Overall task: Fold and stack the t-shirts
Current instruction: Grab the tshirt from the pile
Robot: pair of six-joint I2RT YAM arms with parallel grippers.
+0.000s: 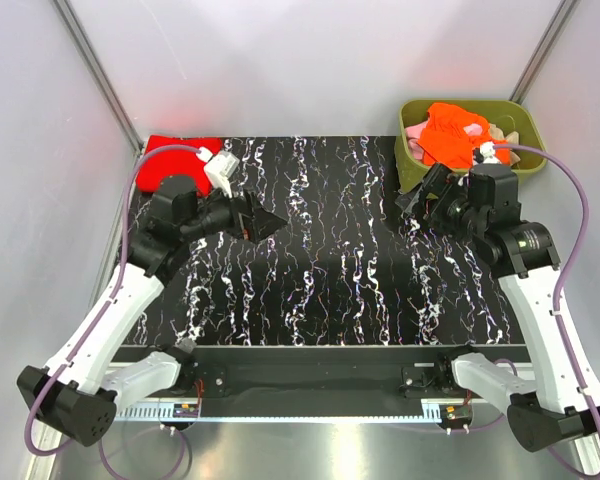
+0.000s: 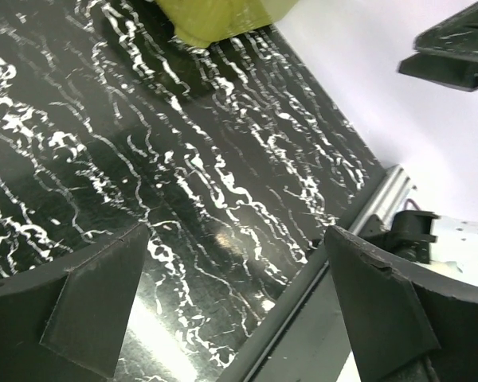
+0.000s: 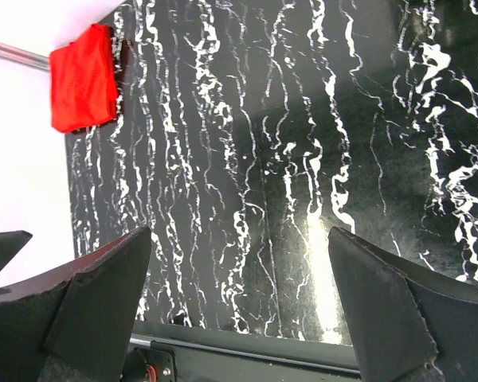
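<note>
A folded red t-shirt (image 1: 170, 160) lies at the far left corner of the black marbled table (image 1: 320, 270); it also shows in the right wrist view (image 3: 81, 78). A bright orange t-shirt (image 1: 452, 133) lies heaped with pink (image 1: 416, 131) and beige cloth in the olive-green tub (image 1: 525, 140) at the far right. My left gripper (image 1: 270, 222) is open and empty above the table's left part, to the right of the red shirt. My right gripper (image 1: 415, 200) is open and empty just in front of the tub's near left corner.
The tub's corner shows at the top of the left wrist view (image 2: 219, 17). White walls with metal corner posts enclose the table. The table's near edge has a metal rail (image 1: 320, 352) with both arm bases.
</note>
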